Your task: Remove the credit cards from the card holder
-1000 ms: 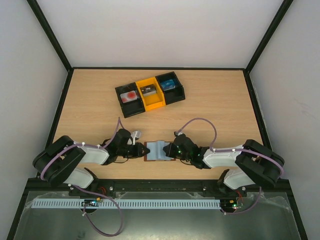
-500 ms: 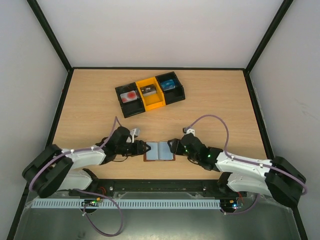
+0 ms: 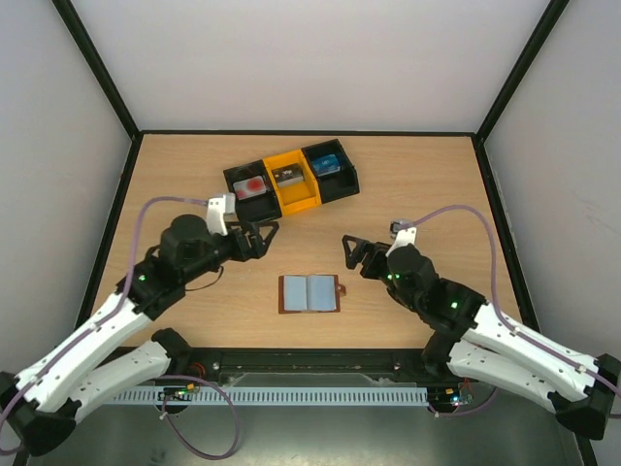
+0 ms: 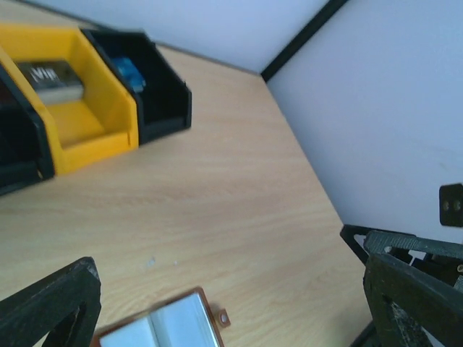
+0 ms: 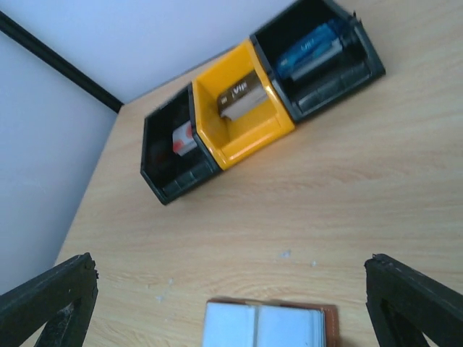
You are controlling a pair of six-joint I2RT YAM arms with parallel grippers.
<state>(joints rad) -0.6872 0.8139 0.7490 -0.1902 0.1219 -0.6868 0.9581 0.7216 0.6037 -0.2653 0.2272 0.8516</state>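
Card holder (image 3: 310,293) brown rim, blue-grey inside, near centre. Tray (image 3: 299,205) far: black left, yellow middle, black right; whitish card with red dot (image 3: 252,185), dark grey card (image 3: 287,175), blue card (image 3: 327,164). Tabletop (image 3: 427,194) light wood grain. Fingers (image 4: 51,307) black

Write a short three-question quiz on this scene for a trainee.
1. True or false: the small brown leather-like card holder lies open on the wooden table, touched by neither gripper.
2. In the top view, which compartment of the black-and-yellow three-part tray holds the blue plastic card? A) left black B) yellow middle C) right black
3. Fill in: the jaws of the left gripper and the right gripper both stand ____.
Key: 1 true; 2 C; 3 open.
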